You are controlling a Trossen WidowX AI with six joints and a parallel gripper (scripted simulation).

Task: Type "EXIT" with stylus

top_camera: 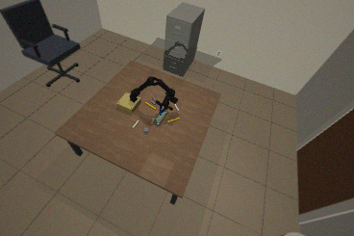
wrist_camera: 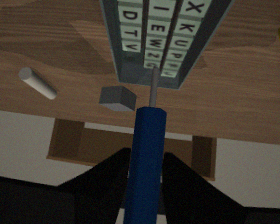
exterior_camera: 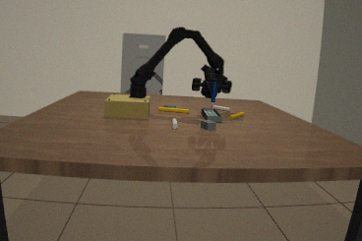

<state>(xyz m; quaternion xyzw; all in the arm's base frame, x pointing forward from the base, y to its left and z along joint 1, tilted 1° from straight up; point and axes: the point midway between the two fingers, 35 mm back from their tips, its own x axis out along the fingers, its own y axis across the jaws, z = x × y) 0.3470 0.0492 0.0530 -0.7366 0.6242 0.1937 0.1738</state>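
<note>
The green-grey keyboard (top_camera: 160, 118) (exterior_camera: 211, 116) (wrist_camera: 205, 30) lies on the desk with pale lettered keys. D, T, V, I, E, W, Z, X, K, U and P show in the wrist view. My gripper (exterior_camera: 213, 87) (wrist_camera: 146, 157) is shut on the blue stylus (exterior_camera: 213, 93) (wrist_camera: 150, 125) and holds it point down. The stylus's thin grey tip appears over the end of the middle key row in the wrist view, by the small key beyond Z. Whether the tip touches a key cannot be told. O and the keys beyond X are out of the wrist view.
A grey block (top_camera: 146, 130) (exterior_camera: 209, 125) (wrist_camera: 118, 98) and a white stick (top_camera: 136, 124) (exterior_camera: 174, 124) (wrist_camera: 38, 84) lie near the keyboard. Yellow sticks (top_camera: 173, 119) (exterior_camera: 173, 110) lie on either side. Another white stick (top_camera: 177, 107) (exterior_camera: 221, 108) lies behind. The arm stands on a yellow box (top_camera: 128, 104) (exterior_camera: 128, 107).
</note>
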